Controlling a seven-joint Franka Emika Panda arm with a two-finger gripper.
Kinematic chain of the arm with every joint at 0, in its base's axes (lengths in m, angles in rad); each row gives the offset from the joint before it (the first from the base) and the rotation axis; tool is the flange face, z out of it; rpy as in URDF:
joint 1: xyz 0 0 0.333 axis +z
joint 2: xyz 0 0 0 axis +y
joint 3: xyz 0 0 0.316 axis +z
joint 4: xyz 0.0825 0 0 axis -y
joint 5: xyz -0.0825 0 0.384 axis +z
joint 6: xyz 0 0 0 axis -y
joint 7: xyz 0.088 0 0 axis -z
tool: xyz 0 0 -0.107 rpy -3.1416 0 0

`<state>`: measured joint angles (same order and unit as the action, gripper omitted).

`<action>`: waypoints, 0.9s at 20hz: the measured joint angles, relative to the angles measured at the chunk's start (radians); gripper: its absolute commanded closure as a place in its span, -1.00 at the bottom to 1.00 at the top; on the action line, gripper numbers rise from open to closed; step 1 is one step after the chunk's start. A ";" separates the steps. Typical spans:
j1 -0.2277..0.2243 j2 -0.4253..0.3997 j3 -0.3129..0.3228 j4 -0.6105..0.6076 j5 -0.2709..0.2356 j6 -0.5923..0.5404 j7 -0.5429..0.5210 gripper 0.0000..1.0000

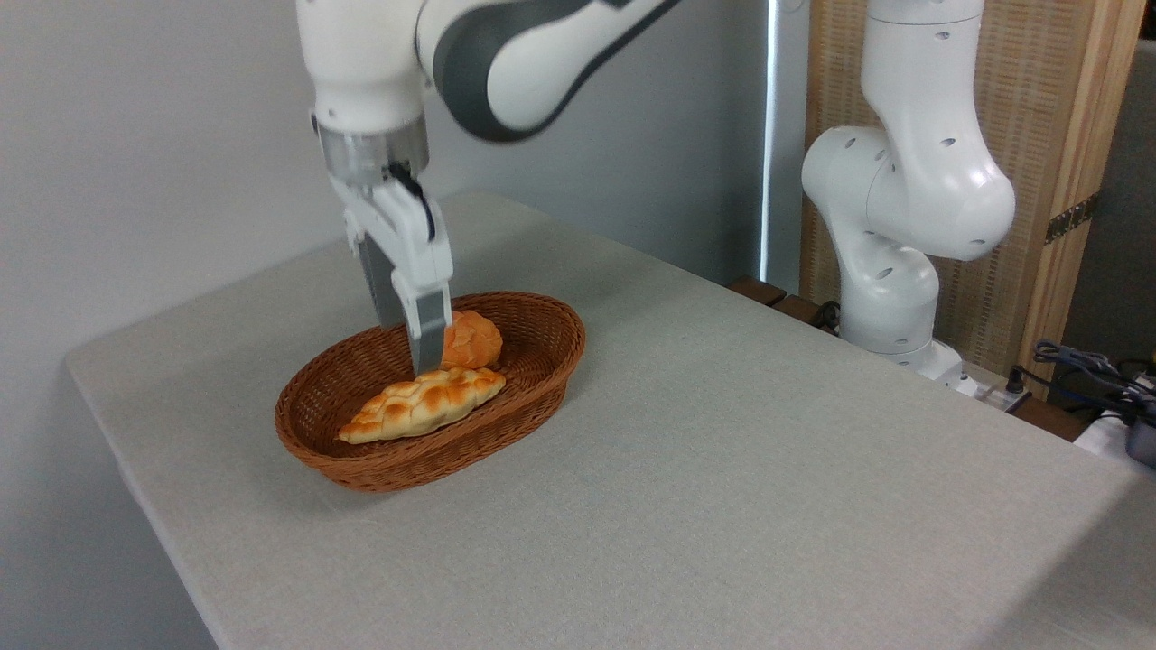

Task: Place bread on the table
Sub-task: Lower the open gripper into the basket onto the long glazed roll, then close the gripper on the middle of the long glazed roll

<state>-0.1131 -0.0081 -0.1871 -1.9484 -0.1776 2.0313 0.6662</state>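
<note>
My fingers [424, 357] hang upright just over the upper end of the braided bread [423, 403], which lies inside the wicker basket [379, 469] beside a round bun [470, 340], ready to lift it onto the tabletop [722, 451]; they are fully parted.

Plain grey wall [135, 135]; wooden woven screen [1039, 108] right.

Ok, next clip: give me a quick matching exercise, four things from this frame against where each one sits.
Things:
1. braided loaf
2. round bun
3. basket
4. gripper

Places:
A. on the table, left of centre
B. just above the loaf's right half
C. along the basket's near side
D. at the basket's far side, behind the loaf

Pairs: 1-C, 2-D, 3-A, 4-B
</note>
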 measured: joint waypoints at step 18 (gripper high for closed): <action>-0.007 0.082 -0.033 -0.058 0.063 0.079 0.004 -0.25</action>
<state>-0.1196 0.0735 -0.2203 -2.0067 -0.1146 2.1104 0.6703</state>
